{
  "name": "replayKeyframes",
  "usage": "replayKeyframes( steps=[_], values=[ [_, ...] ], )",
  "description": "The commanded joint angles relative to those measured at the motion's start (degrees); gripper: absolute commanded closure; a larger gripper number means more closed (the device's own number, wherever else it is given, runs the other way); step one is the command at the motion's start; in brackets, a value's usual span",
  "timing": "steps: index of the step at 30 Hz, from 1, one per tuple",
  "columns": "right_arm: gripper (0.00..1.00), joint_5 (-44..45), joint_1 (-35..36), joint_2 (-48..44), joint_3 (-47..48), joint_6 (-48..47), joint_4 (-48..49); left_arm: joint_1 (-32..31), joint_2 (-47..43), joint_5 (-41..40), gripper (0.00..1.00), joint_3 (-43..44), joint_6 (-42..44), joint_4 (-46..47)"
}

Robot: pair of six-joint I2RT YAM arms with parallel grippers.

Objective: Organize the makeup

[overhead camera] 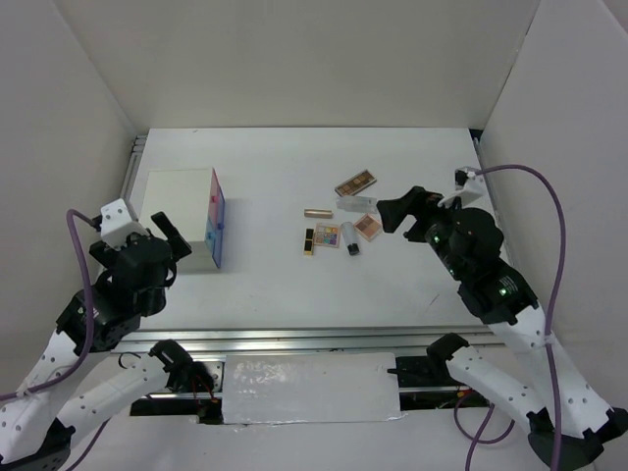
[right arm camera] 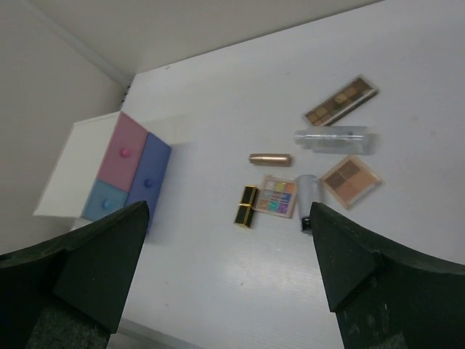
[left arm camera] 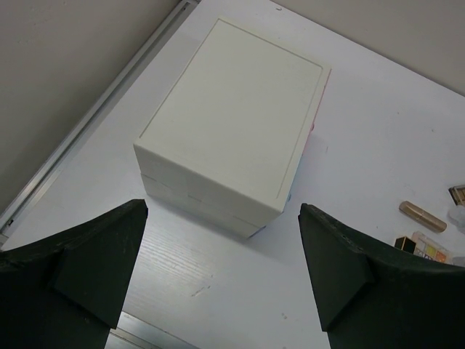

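The makeup lies in a loose group right of the table's middle: a brown palette [overhead camera: 355,183], a clear case [overhead camera: 355,204], a gold lipstick tube [overhead camera: 317,213], a black-gold tube [overhead camera: 308,240], a multicoloured palette [overhead camera: 327,235], a small black-capped bottle [overhead camera: 349,238] and a peach palette [overhead camera: 368,227]. The right wrist view shows them too, with the gold tube [right arm camera: 270,158] and the black-gold tube [right arm camera: 246,206] nearest the drawers. My right gripper [overhead camera: 397,211] is open and empty, raised just right of the group. My left gripper [overhead camera: 169,238] is open and empty, by the white box's near side.
A white box [overhead camera: 186,218] with pink and blue drawers [right arm camera: 123,174] stands at the left, drawers facing the makeup. It takes up the upper middle of the left wrist view [left arm camera: 232,131]. White walls enclose the table on three sides. A metal rail [overhead camera: 294,339] runs along the near edge.
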Motion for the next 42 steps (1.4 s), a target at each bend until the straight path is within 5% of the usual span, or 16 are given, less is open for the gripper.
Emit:
replayKeyframes(
  steps=[1,5,7,12,16,22,42],
  values=[
    [0.00,-10.7,-0.3,4.7,-2.4,4.8,13.1,0.9,1.5,-1.0,0.01,0.1,0.3,1.4],
    [0.00,-32.1,0.2,17.4,-8.9,15.9,36.8,3.5,4.0,1.4,0.01,0.5,1.3,2.2],
    [0.00,-35.8,3.3,27.1,-10.7,23.3,51.1,4.3,5.2,2.2,0.01,0.4,1.8,2.5],
    [0.05,-38.7,11.4,49.9,-0.6,30.6,61.9,4.6,5.2,2.2,0.01,-0.1,2.1,2.7],
    [0.13,-42.1,14.8,65.5,5.7,41.0,82.1,4.7,4.5,2.2,0.01,-0.5,2.1,2.7],
    [0.22,-40.2,17.0,79.3,14.2,44.0,81.5,4.9,4.9,1.7,0.01,-0.6,1.8,2.4],
    [0.44,-43.1,17.9,92.7,26.2,46.4,79.1,4.9,8.4,2.8,0.00,0.6,1.5,1.4]
  ],
)
